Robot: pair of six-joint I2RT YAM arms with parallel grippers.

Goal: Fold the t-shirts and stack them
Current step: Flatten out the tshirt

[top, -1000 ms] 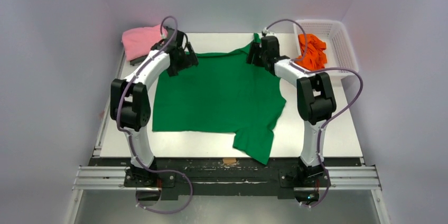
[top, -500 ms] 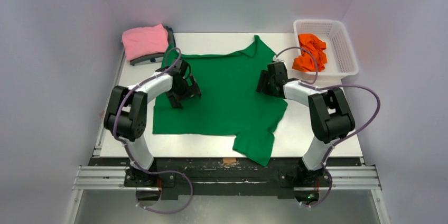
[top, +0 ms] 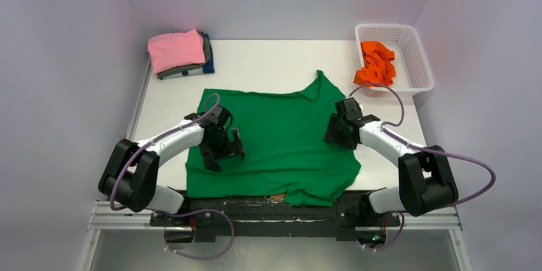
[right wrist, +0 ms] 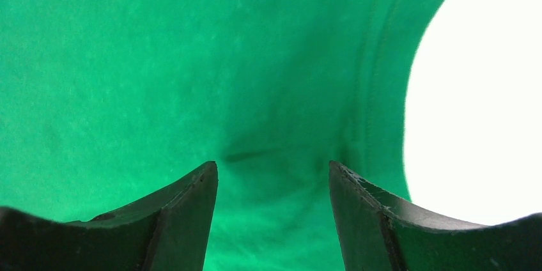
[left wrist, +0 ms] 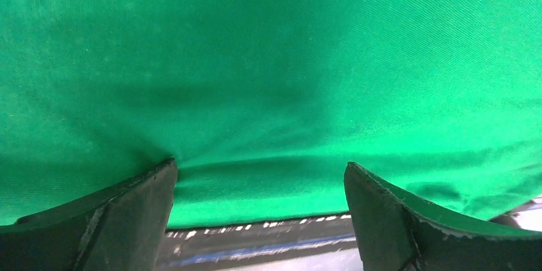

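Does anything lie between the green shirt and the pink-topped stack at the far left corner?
Nothing visible does. Only bare table separates the green t-shirt from the pink t-shirt topping the stack; the white basket sits at the far right, off that path.

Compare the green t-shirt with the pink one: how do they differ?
The green t-shirt lies spread open across the table; the pink t-shirt is folded into a compact block. The green one lies directly on the table; the pink one tops darker folded cloth at the far left corner. Both are plain, single-colour cloth.
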